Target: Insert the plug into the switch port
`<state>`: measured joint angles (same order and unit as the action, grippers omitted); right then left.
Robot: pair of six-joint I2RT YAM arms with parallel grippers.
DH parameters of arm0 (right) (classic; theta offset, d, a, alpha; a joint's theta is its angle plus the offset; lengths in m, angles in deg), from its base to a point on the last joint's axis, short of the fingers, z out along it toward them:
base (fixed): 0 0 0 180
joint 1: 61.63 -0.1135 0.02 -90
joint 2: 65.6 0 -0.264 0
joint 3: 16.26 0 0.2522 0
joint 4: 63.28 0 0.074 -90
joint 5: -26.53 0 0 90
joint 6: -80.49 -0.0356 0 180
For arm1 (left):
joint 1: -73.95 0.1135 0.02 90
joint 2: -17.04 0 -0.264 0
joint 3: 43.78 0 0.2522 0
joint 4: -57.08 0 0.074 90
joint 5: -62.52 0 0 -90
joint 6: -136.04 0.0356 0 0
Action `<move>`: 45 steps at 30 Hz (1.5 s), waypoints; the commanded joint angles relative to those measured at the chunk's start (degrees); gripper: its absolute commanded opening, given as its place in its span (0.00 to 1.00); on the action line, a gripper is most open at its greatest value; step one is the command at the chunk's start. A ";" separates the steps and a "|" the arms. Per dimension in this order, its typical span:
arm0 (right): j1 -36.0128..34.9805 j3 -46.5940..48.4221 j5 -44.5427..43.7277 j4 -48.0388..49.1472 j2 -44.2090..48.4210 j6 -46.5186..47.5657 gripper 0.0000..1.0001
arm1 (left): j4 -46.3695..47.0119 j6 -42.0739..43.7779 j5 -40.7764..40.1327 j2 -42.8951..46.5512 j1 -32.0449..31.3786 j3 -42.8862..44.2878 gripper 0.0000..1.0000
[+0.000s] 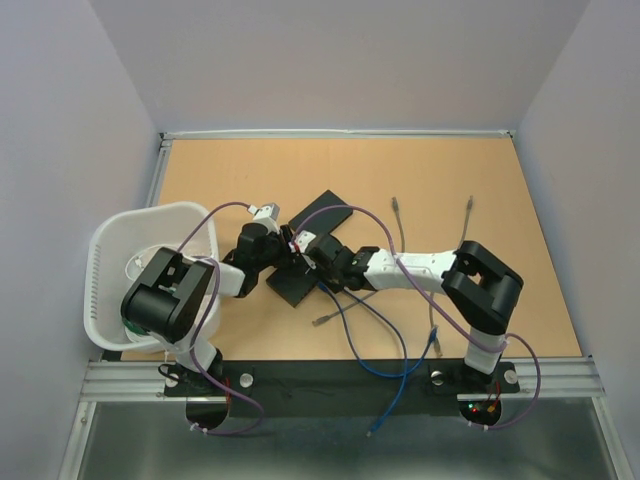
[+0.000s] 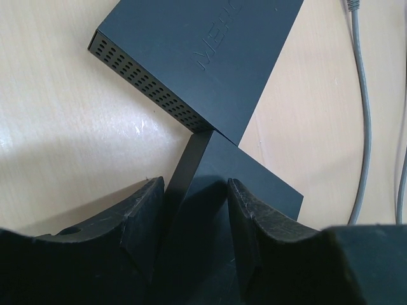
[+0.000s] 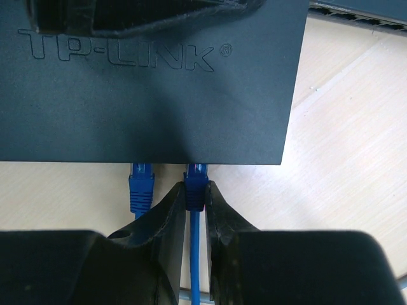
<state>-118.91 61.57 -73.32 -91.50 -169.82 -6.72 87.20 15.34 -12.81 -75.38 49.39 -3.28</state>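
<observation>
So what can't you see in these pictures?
Right wrist view: the switch hides its own front face under its near edge, so you cannot tell how deep the blue plug in the right gripper goes.
Left wrist view: the lettering on the second black box is cut off by the top edge.
Top view: everything at the switch's front is too small, and the right gripper covers it.

The switch point(image 3: 152, 108) is a flat, dark box with TP-LINK written on top. It lies flat on the table point(image 3: 343, 127). The plug point(image 3: 196, 183) is small and blue, on a blue cable point(image 3: 194, 254). Its tip sits at the switch's near edge, just beside a second blue plug point(image 3: 141, 181).
</observation>
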 commanded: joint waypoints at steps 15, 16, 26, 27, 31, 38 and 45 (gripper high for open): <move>-0.73 11.50 1.50 24.13 -2.82 -2.52 0.01 | -6.44 -1.56 8.52 -3.29 -4.45 0.06 0.49; -0.73 13.95 1.58 24.04 -3.35 -2.26 0.00 | -6.44 -1.56 8.53 -3.46 -4.53 0.06 0.48; 0.41 24.77 5.98 24.04 -8.80 -2.61 0.00 | -7.14 -1.47 8.52 -3.82 -4.80 0.42 0.42; 0.41 26.18 5.28 24.04 -9.41 -4.26 0.00 | -7.23 -1.47 8.53 -3.82 -4.71 0.24 0.41; 1.03 28.47 4.40 24.65 -10.73 -6.12 0.00 | -7.23 -1.56 8.61 -3.47 -4.71 -0.02 0.41; 4.36 15.92 11.85 39.49 -5.57 -12.71 0.00 | -7.67 -1.73 8.26 -3.47 -4.80 -0.20 0.40; 6.21 8.98 16.35 45.39 -0.90 -14.39 0.00 | -7.75 -1.73 8.70 -4.25 -4.36 0.15 0.40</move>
<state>-112.09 68.13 -63.96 -90.05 -175.09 -17.04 89.69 17.51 -20.33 -76.97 49.85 -1.90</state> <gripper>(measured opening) 0.206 0.516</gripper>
